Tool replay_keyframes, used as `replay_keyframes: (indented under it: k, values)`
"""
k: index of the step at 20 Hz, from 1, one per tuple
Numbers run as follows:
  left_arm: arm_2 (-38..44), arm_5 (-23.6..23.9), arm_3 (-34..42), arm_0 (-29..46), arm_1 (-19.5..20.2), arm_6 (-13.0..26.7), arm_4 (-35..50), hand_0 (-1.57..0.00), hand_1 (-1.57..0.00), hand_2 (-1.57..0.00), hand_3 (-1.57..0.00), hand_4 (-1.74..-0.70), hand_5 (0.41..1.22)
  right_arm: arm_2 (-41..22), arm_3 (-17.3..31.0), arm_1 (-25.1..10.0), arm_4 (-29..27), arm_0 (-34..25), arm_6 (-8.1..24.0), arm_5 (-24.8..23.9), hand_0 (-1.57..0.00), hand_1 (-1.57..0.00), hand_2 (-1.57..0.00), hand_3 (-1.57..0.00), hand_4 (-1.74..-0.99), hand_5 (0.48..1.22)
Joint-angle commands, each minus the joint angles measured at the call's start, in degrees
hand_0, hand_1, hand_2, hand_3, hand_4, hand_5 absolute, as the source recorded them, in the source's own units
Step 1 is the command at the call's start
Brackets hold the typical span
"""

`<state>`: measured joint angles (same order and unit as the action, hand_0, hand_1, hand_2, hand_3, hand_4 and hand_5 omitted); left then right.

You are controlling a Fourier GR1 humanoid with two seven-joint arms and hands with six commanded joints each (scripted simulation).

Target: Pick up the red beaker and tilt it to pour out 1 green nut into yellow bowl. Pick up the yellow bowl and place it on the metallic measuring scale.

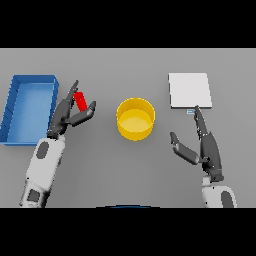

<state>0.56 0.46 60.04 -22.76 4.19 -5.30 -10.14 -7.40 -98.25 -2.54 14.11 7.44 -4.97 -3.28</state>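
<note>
The red beaker (80, 100) stands left of centre, leaning slightly. My left hand (66, 114) is open beside it. The straight fingers run up the beaker's left side and the thumb reaches under its lower right, so the beaker sits in the gap between them. I cannot tell whether they touch it. The yellow bowl (135, 118) rests in the middle of the table and looks empty; no green nut shows. The metallic measuring scale (189, 90), a pale square plate, lies at the back right. My right hand (210, 150) is open below the scale, fingertips near its front edge.
A blue bin (14, 107) with raised walls lies at the far left, right beside my left forearm. Grey table (135, 170) stretches between the bowl and the two arms.
</note>
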Motion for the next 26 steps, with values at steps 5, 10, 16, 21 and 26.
replay_keyframes:
  k: [5, 10, 16, 21, 26]
  values:
    - [1.48, 0.09, -4.66, -4.1, -0.77, -2.08, 0.91, 0.0, 0.0, 0.0, 0.0, -1.32, 0.692, 0.91, -0.31, -0.79, -0.26, -0.54, 1.16, -0.16, 0.0, 0.0, 0.0, 0.0, -1.264, 0.64]
    - [3.88, 1.15, -8.98, -6.6, -2.15, -4.75, 2.65, -0.12, -0.15, -0.18, -0.12, -1.41, 0.75, 0.61, -0.17, -0.74, 0.16, -0.23, 0.13, -0.26, 0.0, 0.0, 0.0, 0.0, -1.26, 0.642]
    - [3.54, 2.77, -11.21, -8.33, -2.3, -5.46, 1.13, -1.11, -1.12, -1.14, -0.97, -1.6, 1.078, 0.58, -0.43, -0.38, 0.47, -0.09, 0.81, -0.81, 0.0, 0.0, 0.0, 0.0, -1.252, 0.644]
    - [3.18, 3.86, -10.73, -8.17, -3.13, -4.62, 0.4, -1.42, -1.42, -1.43, -1.38, -1.55, 1.159, 0.3, -0.88, 0.08, -0.02, 0.7, 0.04, -0.54, 0.0, 0.0, 0.0, 0.0, -1.258, 0.644]
    - [3.86, 5.24, -6.26, -7.53, -3.73, -5.42, 4.03, -1.52, -1.52, -1.52, -1.51, -1.68, 1.122, 1.03, -0.95, -1.01, -0.16, 0.77, -0.27, -0.38, 0.0, 0.0, 0.0, 0.0, -1.258, 0.646]
